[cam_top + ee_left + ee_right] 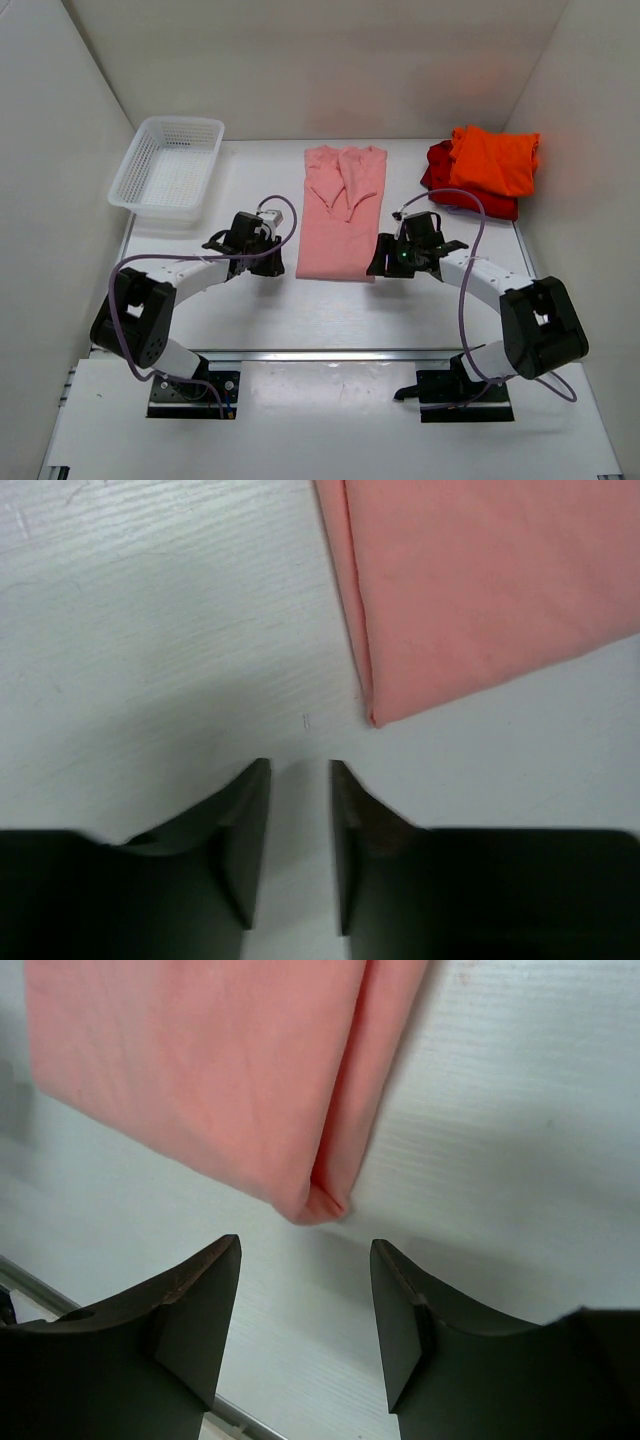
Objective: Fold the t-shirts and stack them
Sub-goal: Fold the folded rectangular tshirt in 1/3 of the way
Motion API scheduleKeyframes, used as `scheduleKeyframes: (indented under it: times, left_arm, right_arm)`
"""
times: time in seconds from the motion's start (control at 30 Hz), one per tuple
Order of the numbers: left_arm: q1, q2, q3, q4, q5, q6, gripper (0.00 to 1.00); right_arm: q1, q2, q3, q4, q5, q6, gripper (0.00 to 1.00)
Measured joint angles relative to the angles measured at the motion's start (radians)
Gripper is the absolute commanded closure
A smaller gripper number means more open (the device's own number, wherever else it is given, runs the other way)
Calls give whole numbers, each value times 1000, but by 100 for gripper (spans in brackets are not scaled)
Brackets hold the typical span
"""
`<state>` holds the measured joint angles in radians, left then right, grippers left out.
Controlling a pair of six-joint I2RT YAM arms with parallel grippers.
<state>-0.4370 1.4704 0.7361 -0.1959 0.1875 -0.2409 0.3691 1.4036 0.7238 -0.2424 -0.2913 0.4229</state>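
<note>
The salmon-pink shirt point(340, 215) lies mid-table, folded into a long strip with its sleeves tucked in. Its near hem faces the arms, probably ready to be folded in half. The orange shirt point(492, 160) rests folded on the red shirt point(438, 172) at the far right, beginning the stack. The left gripper point(300, 770) sits just short of the near left corner, jaws a narrow slit apart, holding nothing. The right gripper point(305, 1245) faces the near right corner, spread wider, also empty.
</note>
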Motion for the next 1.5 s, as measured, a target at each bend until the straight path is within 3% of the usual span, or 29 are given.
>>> scheduleKeyframes:
  times: [0.1,0.17,0.3,0.37,0.47,0.5,0.53,0.57,0.6,0.63,0.87,1.1,1.17,1.2,1.3,1.37,1.5]
  left_arm:
    - [18,43,24,13,26,-11,64]
    - [22,80,58,18,39,-21,50]
    - [10,137,84,59,50,-61,45]
    - [-8,153,76,86,61,-90,35]
    - [-32,183,74,124,85,-135,36]
    - [-39,192,77,140,92,-149,39]
    - [-44,199,78,155,100,-160,39]
    - [-50,209,79,175,106,-173,52]
    - [-55,219,80,191,112,-189,80]
    - [-61,229,81,203,109,-203,100]
    - [-79,232,55,210,143,-212,100]
    - [-182,-56,-172,41,146,-211,100]
    - [-199,-134,-220,-10,149,-217,68]
    - [-203,-169,-236,-31,152,-220,62]
    - [-183,-263,-252,-97,143,-231,52]
    - [-148,-315,-238,-125,130,-226,46]
    - [-70,-329,-154,-136,113,-203,46]
  right_arm:
    - [-19,12,0,40,-33,8,49]
    - [-26,35,5,52,-39,12,47]
    - [-24,72,5,64,-47,32,45]
    - [-14,87,5,78,-47,50,45]
    - [10,125,6,102,-47,72,46]
    - [16,140,9,113,-55,81,54]
    - [20,150,16,124,-58,85,76]
    - [27,166,24,133,-56,86,89]
    - [33,185,28,144,-57,89,100]
    - [38,204,30,153,-58,95,100]
    - [87,167,-16,168,-54,109,100]
    - [251,-105,-254,99,-82,173,100]
    - [284,-156,-291,81,-90,197,85]
    - [293,-179,-303,69,-93,210,80]
    - [284,-262,-318,17,-80,229,66]
    - [253,-323,-318,-18,-72,233,63]
    - [116,-394,-306,-21,-87,215,63]
